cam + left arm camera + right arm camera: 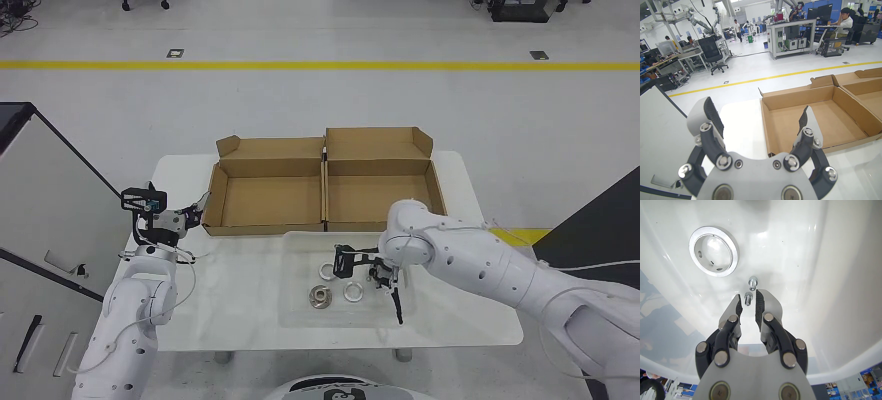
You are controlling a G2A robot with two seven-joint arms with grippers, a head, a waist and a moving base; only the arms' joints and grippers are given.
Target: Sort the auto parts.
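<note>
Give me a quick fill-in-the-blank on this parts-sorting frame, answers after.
1. The right gripper straddles one of two small ____ in the white tray.
2. The left gripper is ____, holding nothing.
3. ____ cardboard boxes sit side by side beyond the tray.
4. Near the right gripper in the tray lies a silver metal ____.
Missing words: bolts; open; two; ring.
</note>
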